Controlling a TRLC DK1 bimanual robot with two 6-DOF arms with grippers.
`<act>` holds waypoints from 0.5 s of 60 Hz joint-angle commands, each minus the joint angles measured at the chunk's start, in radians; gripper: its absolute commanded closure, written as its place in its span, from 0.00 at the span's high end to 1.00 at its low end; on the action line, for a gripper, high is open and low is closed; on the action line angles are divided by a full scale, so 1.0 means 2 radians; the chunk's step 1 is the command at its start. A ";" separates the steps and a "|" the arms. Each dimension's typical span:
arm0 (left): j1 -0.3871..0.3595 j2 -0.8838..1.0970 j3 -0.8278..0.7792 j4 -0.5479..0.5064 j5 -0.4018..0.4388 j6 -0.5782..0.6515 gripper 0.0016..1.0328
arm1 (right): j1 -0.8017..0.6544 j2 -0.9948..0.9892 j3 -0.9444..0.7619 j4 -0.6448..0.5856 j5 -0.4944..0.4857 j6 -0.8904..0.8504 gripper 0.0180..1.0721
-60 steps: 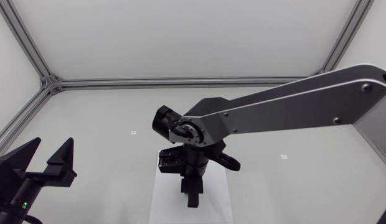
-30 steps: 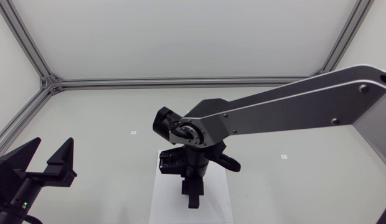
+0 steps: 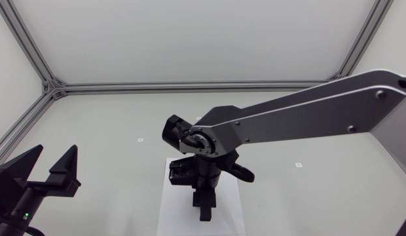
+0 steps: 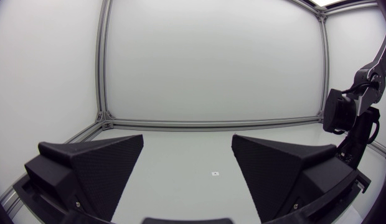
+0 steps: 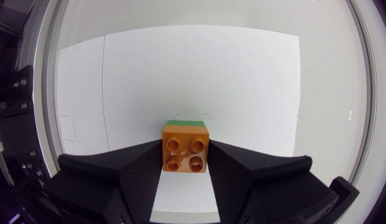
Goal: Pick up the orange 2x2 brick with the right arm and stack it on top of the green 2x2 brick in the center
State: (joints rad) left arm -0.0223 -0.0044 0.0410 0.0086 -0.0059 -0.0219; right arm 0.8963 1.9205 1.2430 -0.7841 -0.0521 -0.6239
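Right pincer [image 3: 204, 210] hung over the white paper sheet [image 3: 169, 213] at the middle of the pale grey desk [image 3: 111, 124]. It was clamped on the orange 2x2 plastic brick [image 5: 185, 147], one finger on each side, studs up. A strip of the green 2x2 plastic brick [image 5: 188, 122] showed directly under its far edge. Left pincer [image 4: 188, 146] sat at the desk's near-left corner, fingers wide apart.

Head view overlooks the table [image 3: 92, 124]; right wrist view hugs its end effector [image 5: 185, 149].
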 commanded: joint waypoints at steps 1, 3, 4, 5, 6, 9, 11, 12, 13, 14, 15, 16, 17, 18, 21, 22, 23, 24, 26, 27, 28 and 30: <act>0.001 -0.004 -0.021 -0.007 0.002 0.006 0.96 | -0.003 0.006 -0.008 -0.004 -0.002 0.007 0.40; 0.001 -0.004 -0.021 -0.007 0.002 0.006 0.96 | -0.003 0.007 -0.007 -0.004 -0.002 0.007 0.37; 0.001 -0.004 -0.021 -0.007 0.002 0.006 0.96 | -0.003 0.007 -0.007 -0.004 -0.002 0.007 0.35; 0.001 -0.004 -0.021 -0.007 0.002 0.006 0.96 | -0.003 0.007 -0.006 -0.004 -0.002 0.007 0.34; 0.001 -0.004 -0.021 -0.007 0.002 0.006 0.96 | -0.003 0.007 -0.006 -0.004 -0.002 0.007 0.34; 0.001 -0.004 -0.021 -0.007 0.002 0.006 0.96 | -0.003 0.006 -0.006 -0.004 -0.002 0.007 0.34; 0.001 -0.004 -0.021 -0.007 0.002 0.006 0.96 | -0.003 0.006 -0.005 -0.004 -0.002 0.007 0.34; 0.001 -0.004 -0.021 -0.007 0.002 0.006 0.96 | -0.003 0.006 -0.005 -0.004 -0.002 0.007 0.34; 0.001 -0.004 -0.021 -0.007 0.002 0.006 0.96 | -0.004 0.006 -0.004 -0.004 -0.002 0.007 0.34; 0.001 -0.004 -0.021 -0.007 0.002 0.006 0.96 | -0.004 0.006 -0.003 -0.003 -0.003 0.007 0.34; 0.001 -0.004 -0.021 -0.007 0.002 0.006 0.96 | -0.004 0.006 -0.003 -0.003 -0.003 0.007 0.34; 0.001 -0.004 -0.021 -0.007 0.002 0.006 0.96 | -0.004 0.006 -0.003 -0.003 -0.003 0.007 0.34; 0.001 -0.004 -0.021 -0.007 0.002 0.006 0.96 | -0.003 0.006 -0.003 -0.002 -0.003 0.007 0.34; 0.001 -0.004 -0.021 -0.007 0.002 0.006 0.96 | -0.003 0.006 -0.003 -0.002 -0.003 0.008 0.34; 0.001 -0.004 -0.021 -0.007 0.002 0.006 0.96 | -0.003 0.006 -0.001 -0.001 -0.004 0.009 0.34; 0.001 -0.004 -0.021 -0.007 0.002 0.006 0.96 | -0.003 0.006 -0.001 -0.001 -0.004 0.010 0.34; 0.001 -0.004 -0.021 -0.007 0.003 0.006 0.96 | -0.002 0.006 0.000 -0.002 -0.004 0.010 0.34; 0.001 -0.004 -0.021 -0.007 0.002 0.006 0.96 | -0.002 0.006 0.001 -0.002 -0.004 0.010 0.34; 0.001 -0.004 -0.021 -0.007 0.002 0.006 0.96 | -0.002 0.005 0.003 -0.002 -0.004 0.011 0.34; 0.001 -0.004 -0.021 -0.007 0.002 0.006 0.96 | -0.002 0.005 0.004 -0.002 -0.004 0.011 0.34; 0.001 -0.004 -0.021 -0.007 0.002 0.006 0.96 | -0.001 0.005 0.004 -0.002 -0.004 0.012 0.34; 0.001 -0.004 -0.021 -0.007 0.002 0.006 0.96 | 0.000 0.005 0.004 -0.002 -0.005 0.013 0.34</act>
State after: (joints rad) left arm -0.0223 -0.0044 0.0410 0.0086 -0.0059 -0.0223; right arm 0.8940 1.9205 1.2442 -0.7837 -0.0528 -0.6212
